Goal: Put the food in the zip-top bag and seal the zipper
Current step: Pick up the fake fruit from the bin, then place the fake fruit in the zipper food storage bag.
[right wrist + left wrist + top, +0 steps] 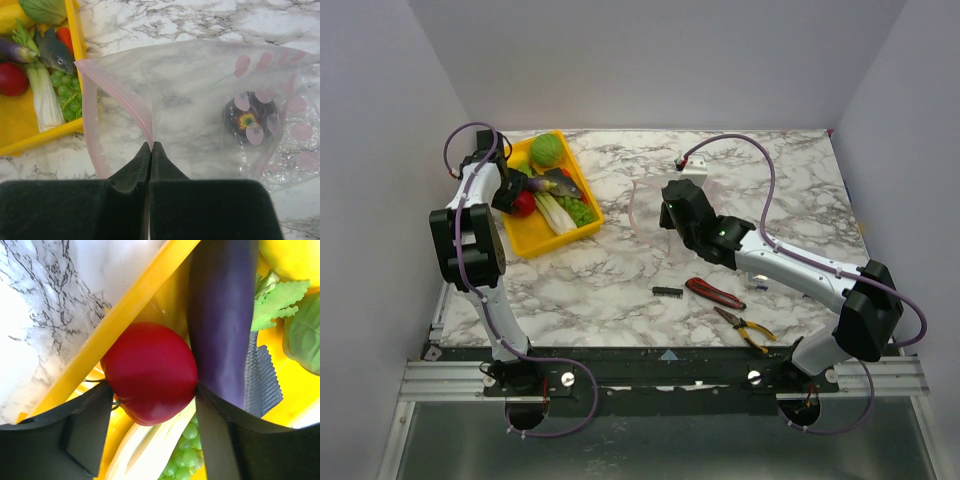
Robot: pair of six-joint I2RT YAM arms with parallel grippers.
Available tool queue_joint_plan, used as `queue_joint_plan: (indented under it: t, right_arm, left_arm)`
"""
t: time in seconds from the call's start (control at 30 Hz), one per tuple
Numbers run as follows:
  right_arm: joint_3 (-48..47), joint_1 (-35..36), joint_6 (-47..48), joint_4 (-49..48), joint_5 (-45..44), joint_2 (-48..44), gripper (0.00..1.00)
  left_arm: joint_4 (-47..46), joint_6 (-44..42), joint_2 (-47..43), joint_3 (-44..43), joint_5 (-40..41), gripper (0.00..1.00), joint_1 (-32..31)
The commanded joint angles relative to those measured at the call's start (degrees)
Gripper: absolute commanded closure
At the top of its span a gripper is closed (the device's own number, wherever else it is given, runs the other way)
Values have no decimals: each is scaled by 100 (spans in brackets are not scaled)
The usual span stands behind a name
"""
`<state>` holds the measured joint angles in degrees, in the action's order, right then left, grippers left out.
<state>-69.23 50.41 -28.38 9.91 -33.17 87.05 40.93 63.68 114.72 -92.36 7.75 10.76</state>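
My left pincer [152, 390] is reaching down into the shallow yellow plastic tray [535, 242] at the far left of the white marbled table [620, 270]. Its two black fingers are lying against either side of the glossy round red toy fruit [150, 370], so I am pinching it. The long purple toy aubergine [220, 315] is lying just beside that fruit, touching it, and the tray's rim is running close along the fruit's other side. The rest of the food is sitting in the same tray: a round green ball [546, 149] at the far end, a green-white toy leek [42, 97] and a bunch of small green grapes [67, 92] nearer me.

To the right of the tray, the soft clear plastic zip-top bag [200, 100] is lying on the table with its mouth gaping toward the tray. One dark round piece with a yellow centre [248, 120] is lying inside it. My right pincer [151, 147] is pressed together on the thin pinkish zipper strip [115, 81] at the bag's mouth.

Nearer me, a red-handled tool [713, 292] and yellow-handled pliers [745, 328] are lying on the table.
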Motion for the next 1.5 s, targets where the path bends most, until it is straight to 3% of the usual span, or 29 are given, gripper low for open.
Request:
queue_joint_plan:
  t: [0.0,0.07,0.33,0.63,0.8,1.07,1.23,1.47]
  right_arm:
    - [-115,12,51,-33,-78,41,100]
    - [-133,12,50,-18,-77,33,100]
    - [-143,12,-7,-16,-60,35,100]
    - [-152,12,-65,1,-25,54,100]
    - [-160,12,-98,11,-7,43,100]
    - [-187,12,-152,2,140,-46,100]
    - [-196,13,-249,-14,258,-87,100]
    - [-152,12,-393,-112,580,-216,100]
  left_arm:
    - [12,-136,-3,9,183,48,106]
    - [-72,-162,-86,116,161,60,126]
    - [-299,-352,-746,559,96,85,124]
    - [-905,-365,-2474,2062,-839,85,64]
    - [-1202,-501,-3592,2859,-1657,86,-298]
    - [-3297,-1632,-5239,4107,-3811,91,-1478]
    - [-4456,-1531,-5662,4849,-4384,91,-2255]
    - [-5139,-1164,-5152,5001,-4406,91,-2912]
